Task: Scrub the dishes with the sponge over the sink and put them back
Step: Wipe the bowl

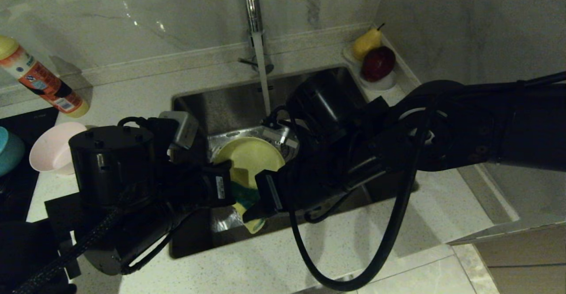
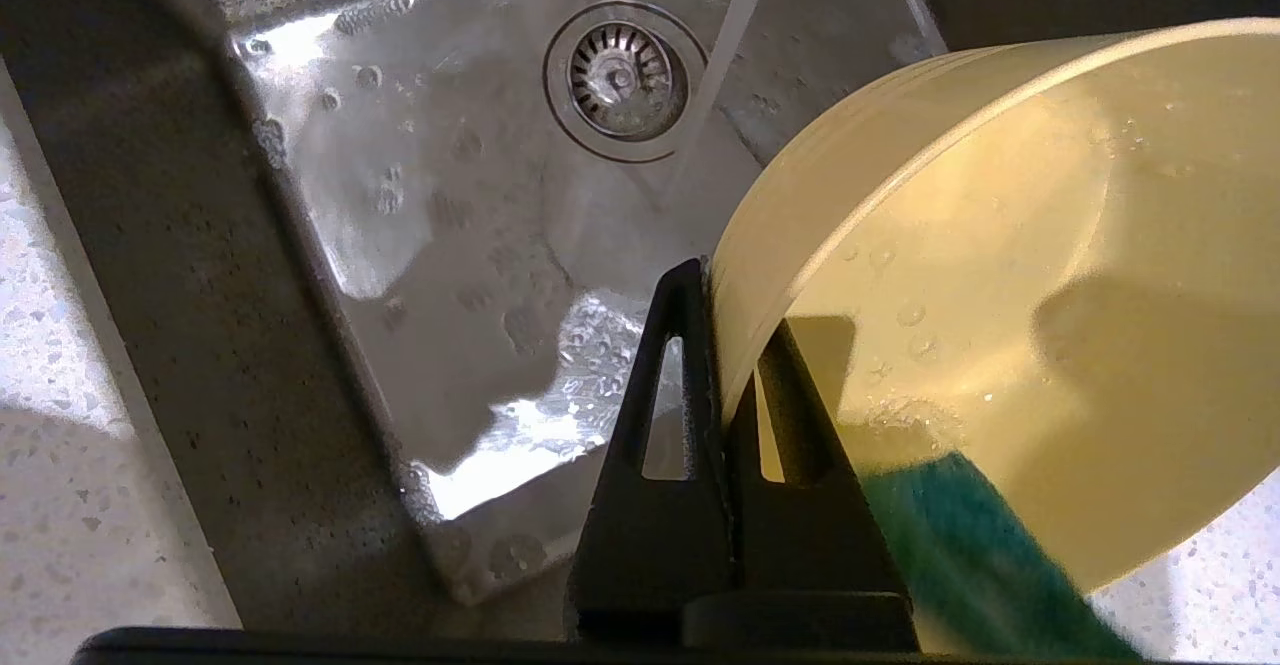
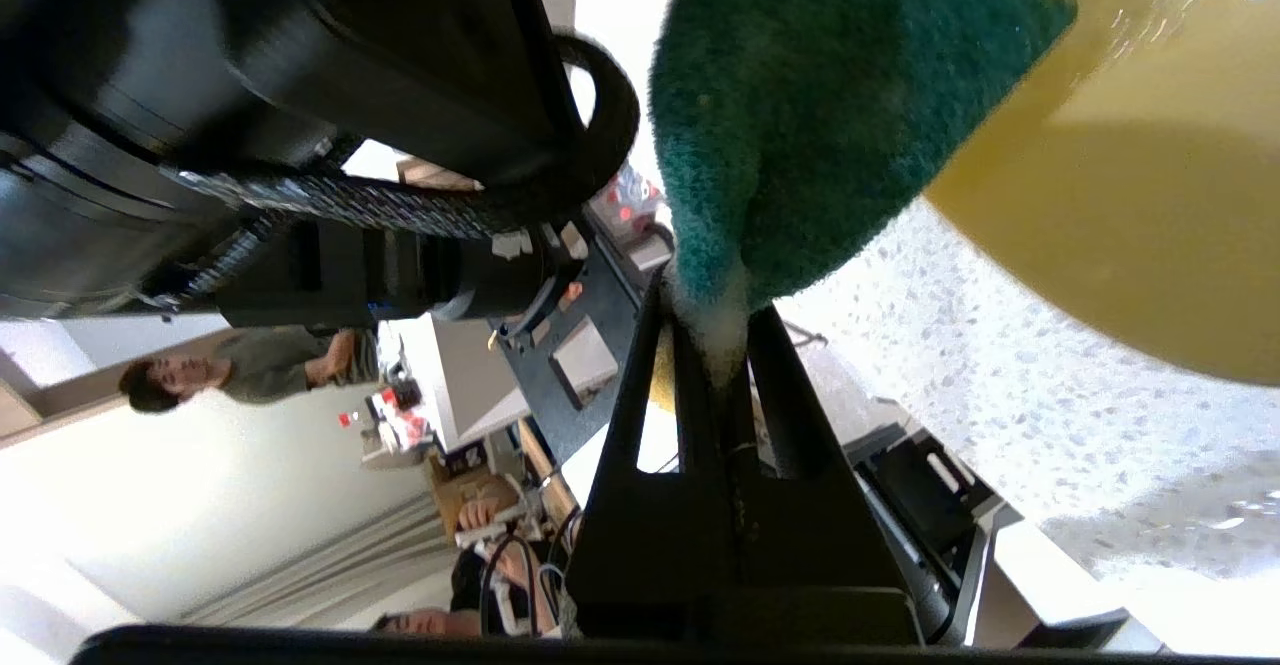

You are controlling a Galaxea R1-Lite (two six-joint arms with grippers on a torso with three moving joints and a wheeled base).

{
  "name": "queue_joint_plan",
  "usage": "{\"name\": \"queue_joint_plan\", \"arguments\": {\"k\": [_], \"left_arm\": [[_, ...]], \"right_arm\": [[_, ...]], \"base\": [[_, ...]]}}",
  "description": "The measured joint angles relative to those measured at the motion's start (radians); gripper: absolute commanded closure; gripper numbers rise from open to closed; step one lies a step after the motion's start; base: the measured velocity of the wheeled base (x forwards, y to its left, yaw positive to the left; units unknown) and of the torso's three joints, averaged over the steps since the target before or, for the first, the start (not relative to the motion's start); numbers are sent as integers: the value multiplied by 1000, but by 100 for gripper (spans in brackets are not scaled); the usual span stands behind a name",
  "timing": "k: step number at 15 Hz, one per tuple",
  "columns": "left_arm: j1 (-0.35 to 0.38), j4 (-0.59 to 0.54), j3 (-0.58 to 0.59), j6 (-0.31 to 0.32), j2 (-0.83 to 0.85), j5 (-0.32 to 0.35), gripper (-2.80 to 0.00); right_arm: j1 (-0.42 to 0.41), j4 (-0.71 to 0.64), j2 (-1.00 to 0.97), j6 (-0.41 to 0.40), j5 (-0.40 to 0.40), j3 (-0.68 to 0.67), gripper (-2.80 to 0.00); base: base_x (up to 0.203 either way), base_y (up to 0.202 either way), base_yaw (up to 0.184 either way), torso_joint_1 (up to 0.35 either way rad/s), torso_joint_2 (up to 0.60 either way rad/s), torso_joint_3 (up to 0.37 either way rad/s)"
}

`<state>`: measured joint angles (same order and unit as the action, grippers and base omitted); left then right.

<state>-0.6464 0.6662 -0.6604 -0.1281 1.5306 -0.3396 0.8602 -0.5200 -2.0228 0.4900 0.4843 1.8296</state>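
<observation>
Yellow bowl (image 1: 250,157): You are looking at a small round plastic bowl, wet, with droplets clinging to its inner wall. It is being held tilted on edge over the sink (image 1: 230,104), toward the basin's front edge, with its open face turning toward the right arm.
Left gripper (image 2: 722,345): Its fingers are clamping the bowl's rim, one finger outside the wall and one inside.
Sponge (image 3: 800,115): You are seeing a dark green scouring face on pale yellow foam. It is sitting at the bowl's lower rim, green face against the inner wall.
Right gripper (image 3: 715,340): Its fingers are pinching the sponge by its foam edge, so the sponge's long axis is running out from the fingertips toward the bowl.
Water: A thin stream is running from the tap (image 1: 253,11) at the sink's back edge, falling behind the bowl.
Left wrist view only: You are getting the round drain strainer (image 2: 620,80), the wet sink floor and the green pad inside the bowl.
Right wrist view only: You are getting the foam squeezed between the fingers, and people in the room behind.
Head view only: The pink bowl (image 1: 55,148) and the teal bowl (image 1: 9,150) are standing on the counter left of the sink. A bottle (image 1: 42,79) is standing behind them. A pear (image 1: 366,43) and a red apple (image 1: 378,63) are resting in a white dish (image 1: 389,82) at the sink's back right corner.
</observation>
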Motion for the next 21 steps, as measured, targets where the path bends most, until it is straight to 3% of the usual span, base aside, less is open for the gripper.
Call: {"name": "queue_joint_plan", "arguments": {"k": [10, 21], "left_arm": [[-1, -6, 30, 0, -31, -1, 0], [8, 0, 40, -1, -40, -9, 0]], "right_arm": [[-41, 0, 30, 0, -14, 101, 0], [-42, -47, 93, 3, -15, 36, 0]], "base": [[0, 0, 0, 0, 0, 0], [0, 0, 0, 0, 0, 0]]}}
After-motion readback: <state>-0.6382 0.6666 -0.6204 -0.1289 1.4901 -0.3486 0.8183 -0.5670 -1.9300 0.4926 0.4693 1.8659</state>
